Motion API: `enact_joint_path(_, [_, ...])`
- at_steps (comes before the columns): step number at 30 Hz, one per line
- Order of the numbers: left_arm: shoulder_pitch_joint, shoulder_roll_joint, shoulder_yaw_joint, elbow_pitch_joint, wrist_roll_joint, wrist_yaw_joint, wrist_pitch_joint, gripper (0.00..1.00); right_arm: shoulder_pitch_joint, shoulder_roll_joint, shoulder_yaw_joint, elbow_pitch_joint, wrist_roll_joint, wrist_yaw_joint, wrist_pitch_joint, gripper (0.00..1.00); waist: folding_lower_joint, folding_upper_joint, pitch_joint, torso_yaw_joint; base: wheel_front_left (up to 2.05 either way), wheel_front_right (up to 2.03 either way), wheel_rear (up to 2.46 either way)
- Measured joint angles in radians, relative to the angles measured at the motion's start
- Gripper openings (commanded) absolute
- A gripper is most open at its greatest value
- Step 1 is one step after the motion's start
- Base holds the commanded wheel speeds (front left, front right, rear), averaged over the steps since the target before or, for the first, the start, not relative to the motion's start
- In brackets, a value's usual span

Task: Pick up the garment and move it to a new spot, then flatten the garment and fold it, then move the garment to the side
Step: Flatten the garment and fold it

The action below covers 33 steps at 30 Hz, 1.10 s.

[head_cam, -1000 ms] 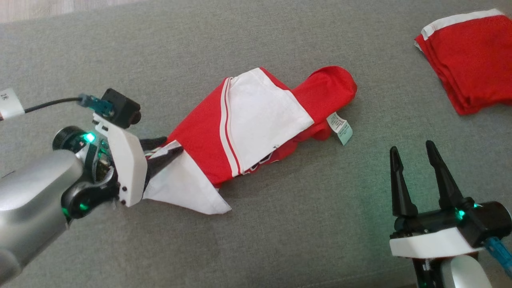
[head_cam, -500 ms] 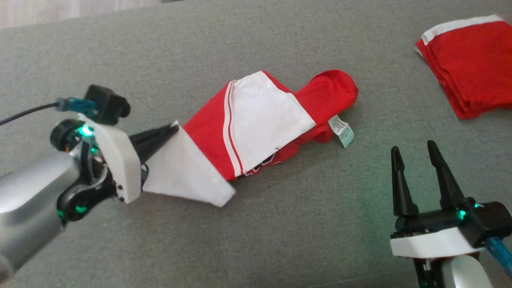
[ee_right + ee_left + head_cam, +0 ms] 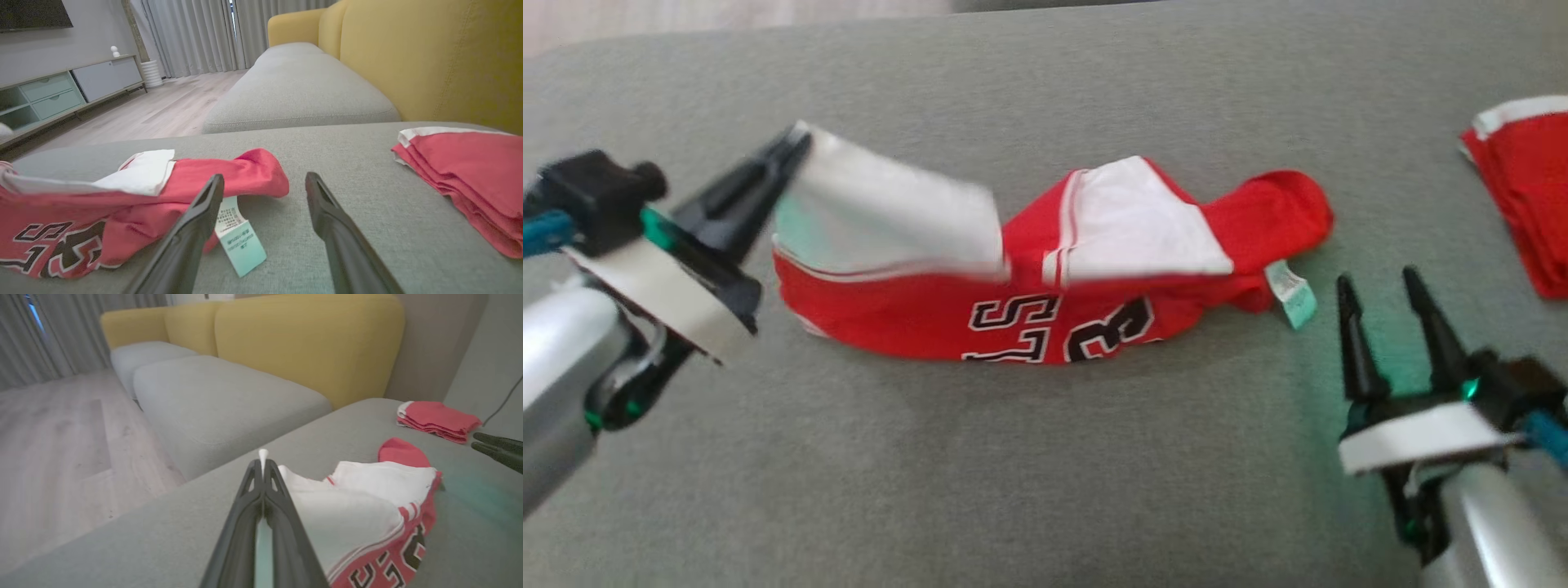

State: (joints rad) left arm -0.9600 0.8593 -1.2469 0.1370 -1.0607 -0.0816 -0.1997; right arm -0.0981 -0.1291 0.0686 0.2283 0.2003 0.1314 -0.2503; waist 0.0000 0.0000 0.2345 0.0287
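Black letters on garment [image 3: 915, 314], inverted, perhaps "S", "L"; tag [image 3: 1291, 295] print unreadable.

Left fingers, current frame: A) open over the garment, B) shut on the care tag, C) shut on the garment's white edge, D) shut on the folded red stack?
C: the left fingers are pressed together, with a white corner of the garment pinched at their tips.
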Motion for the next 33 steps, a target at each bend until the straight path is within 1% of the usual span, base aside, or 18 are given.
enact_joint_path(4, [0.001,0.0,0.065,0.026,0.028,0.048,-0.044,0.0,-0.08,-0.052,0.017,0.079,0.064,0.0,0.029,1.0,0.0,0.0,0.005,0.038,0.0,0.0,0.0])
enact_joint_path(7, [0.005,-0.002,0.128,0.05,0.034,0.066,-0.051,0.0,-0.104,-0.078,0.036,0.111,0.094,0.0,0.047,1.0,0.0,0.0,0.013,0.057,0.0,0.0,0.0])
enact_joint_path(9, [0.02,-0.005,0.183,0.057,0.043,0.083,-0.053,0.0,-0.105,-0.08,0.051,0.127,0.121,0.0,0.057,1.0,0.0,0.0,0.016,0.065,0.0,0.0,0.0])
enact_joint_path(13, [0.084,-0.025,0.285,0.068,0.055,0.099,-0.053,0.0,-0.105,-0.083,0.086,0.142,0.17,0.0,0.063,1.0,0.0,0.0,0.021,0.069,0.0,0.0,0.0])
enact_joint_path(17, [0.158,-0.036,0.343,0.071,0.081,0.085,-0.053,0.0,-0.115,-0.094,0.116,0.148,0.22,0.0,0.062,1.0,0.0001,0.0,0.024,0.069,0.0,0.0,0.0])
enact_joint_path(20, [0.195,-0.044,0.383,0.061,0.099,0.072,-0.053,0.0,-0.151,-0.102,0.151,0.156,0.259,0.0,0.064,1.0,0.0001,0.0,0.024,0.068,0.0,0.0,0.0])
enact_joint_path(22, [0.216,-0.047,0.401,0.049,0.109,0.071,-0.053,0.0,-0.186,-0.11,0.172,0.159,0.286,0.0,0.081,1.0,0.0,0.0,0.026,0.07,0.0,0.0,0.0])
enact_joint_path(24, [0.237,-0.051,0.411,0.046,0.122,0.063,-0.053,0.0,-0.232,-0.132,0.198,0.171,0.308,0.0,0.121,1.0,0.0001,0.0,0.028,0.077,0.0,0.0,0.0])
enact_joint_path(29, [0.279,-0.072,0.414,0.044,0.151,0.048,-0.053,0.0,-0.358,-0.193,0.263,0.223,0.357,0.0,0.263,1.0,0.0001,0.0,0.032,0.101,0.0,0.0,0.0])
enact_joint_path(32, [0.281,-0.091,0.414,0.044,0.167,0.037,-0.053,0.0,-0.408,-0.208,0.289,0.258,0.401,0.0,0.322,1.0,0.0001,0.0,0.035,0.116,0.0,0.0,0.0])
enact_joint_path(33, [0.281,-0.102,0.413,0.048,0.174,0.033,-0.053,0.0,-0.423,-0.215,0.307,0.282,0.435,0.0,0.355,1.0,0.0001,0.0,0.036,0.127,0.0,0.0,0.0])
